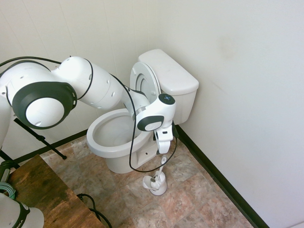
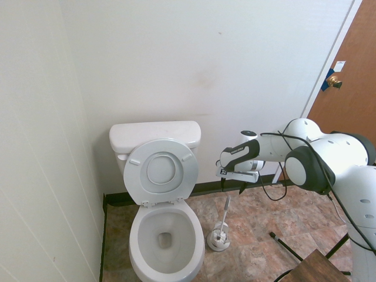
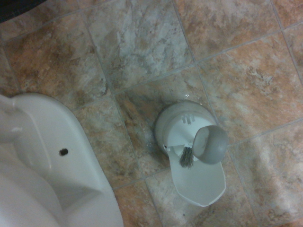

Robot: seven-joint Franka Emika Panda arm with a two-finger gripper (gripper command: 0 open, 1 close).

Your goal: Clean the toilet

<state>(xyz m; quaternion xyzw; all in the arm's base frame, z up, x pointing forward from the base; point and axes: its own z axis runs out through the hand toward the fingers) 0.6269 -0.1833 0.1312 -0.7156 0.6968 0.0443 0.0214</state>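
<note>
The toilet [image 1: 110, 142] [image 2: 166, 242] is white, and its lid stands raised against the tank [image 1: 171, 76]. Its base fills one corner of the wrist view [image 3: 42, 161]. On the tile floor beside the bowl is a white brush holder [image 1: 157, 184] [image 2: 218, 239] [image 3: 185, 124], with the brush upright in it, its handle [image 1: 163, 164] [image 2: 226, 210] pointing up. My gripper [image 1: 163, 148] [image 2: 239, 176] hangs open just above the handle's top, apart from it. The wrist view looks straight down on the grey handle end [image 3: 211, 145] and the bristles [image 3: 185, 158].
Walls close in behind the toilet and beside it, with a black baseboard [image 1: 223, 183] along the floor. A brown door [image 2: 346, 88] is at the far right. A wooden table [image 1: 45, 194] [image 2: 317, 267] stands near the arm's base.
</note>
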